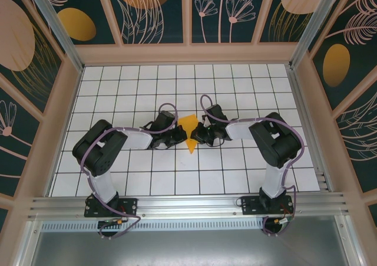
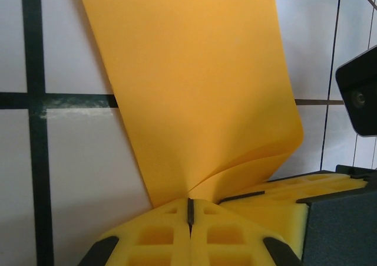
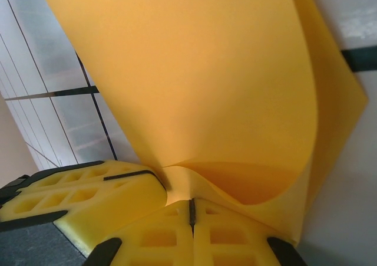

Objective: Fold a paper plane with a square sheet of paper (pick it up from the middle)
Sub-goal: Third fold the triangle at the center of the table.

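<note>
Seen from above, the left arm rises from its base at 7 o'clock, elbow high, and reaches in toward the centre. The right arm mirrors it from 5 o'clock. Their wrists meet at mid-table, close together, with the square sheet of paper between them, curled up off the table. The left gripper has its yellow fingers pressed together on the sheet's edge, and the right gripper pinches it likewise (each wrist view catches the other's finger just beside its own). The paper bows in a soft loop. Bare tiles lie all round, widest toward 12 o'clock, with the walls well apart
</note>
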You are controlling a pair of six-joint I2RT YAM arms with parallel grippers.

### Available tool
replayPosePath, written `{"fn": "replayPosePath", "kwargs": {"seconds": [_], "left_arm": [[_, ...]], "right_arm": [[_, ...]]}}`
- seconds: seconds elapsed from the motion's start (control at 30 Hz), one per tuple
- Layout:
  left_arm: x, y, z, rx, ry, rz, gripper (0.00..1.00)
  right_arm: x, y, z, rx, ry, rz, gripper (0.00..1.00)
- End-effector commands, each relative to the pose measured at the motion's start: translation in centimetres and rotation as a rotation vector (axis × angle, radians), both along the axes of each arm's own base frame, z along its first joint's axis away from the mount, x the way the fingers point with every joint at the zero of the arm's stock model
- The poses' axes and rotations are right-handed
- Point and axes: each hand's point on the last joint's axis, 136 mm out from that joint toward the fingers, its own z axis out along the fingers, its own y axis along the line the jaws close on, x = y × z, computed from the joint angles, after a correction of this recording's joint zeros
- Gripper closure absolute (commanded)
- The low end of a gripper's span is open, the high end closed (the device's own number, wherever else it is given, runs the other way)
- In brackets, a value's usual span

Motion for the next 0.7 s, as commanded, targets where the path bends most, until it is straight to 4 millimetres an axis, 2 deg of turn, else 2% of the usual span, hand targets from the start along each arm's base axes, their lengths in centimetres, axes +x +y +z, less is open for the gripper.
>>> {"fn": "replayPosePath", "kwargs": {"seconds": [0.0,0.17,0.5,0.67], "left_arm": [[-0.2,-0.5,-0.2,-0.004,0.009,-0.02,1.0],[-0.1,-0.8,0.5,-0.012,-0.01,-0.029,1.0],[-0.3,-0.8,0.0,0.015,-0.016,-0.042,1.0],[-0.4,0.3,-1.2,0.101,0.006,-0.017,1.0]], "right_arm": [[-0.9,-1.1,-2.1,-0.061,0.049,-0.008,0.97],[-1.0,-1.0,-2.0,-0.054,0.05,-0.008,0.97],[-1.0,-0.8,-1.4,-0.032,0.029,0.002,0.98],[-0.7,-0.6,-0.4,0.001,-0.001,0.007,0.97]]}}
